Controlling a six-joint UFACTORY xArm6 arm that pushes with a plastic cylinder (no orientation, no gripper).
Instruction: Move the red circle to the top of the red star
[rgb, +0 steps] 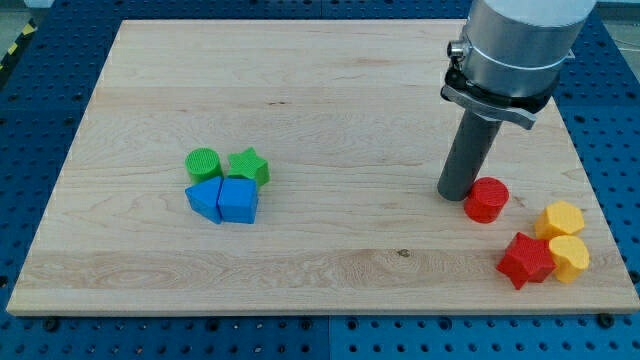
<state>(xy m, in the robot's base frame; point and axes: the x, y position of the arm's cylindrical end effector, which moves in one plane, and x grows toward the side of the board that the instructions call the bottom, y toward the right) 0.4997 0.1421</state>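
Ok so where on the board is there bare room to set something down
The middle strip between the green and blue cluster and my tip is bare, as is the whole band along the view's top. The view's bottom right is crowded: red circle touching my tip, red star, two yellow blocks.

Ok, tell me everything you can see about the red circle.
The red circle is a short, plastic-looking round block standing flat on the wooden board, toward the view's right. My tip sits right against its left side. It stands apart from the red star, which lies below and to its right.
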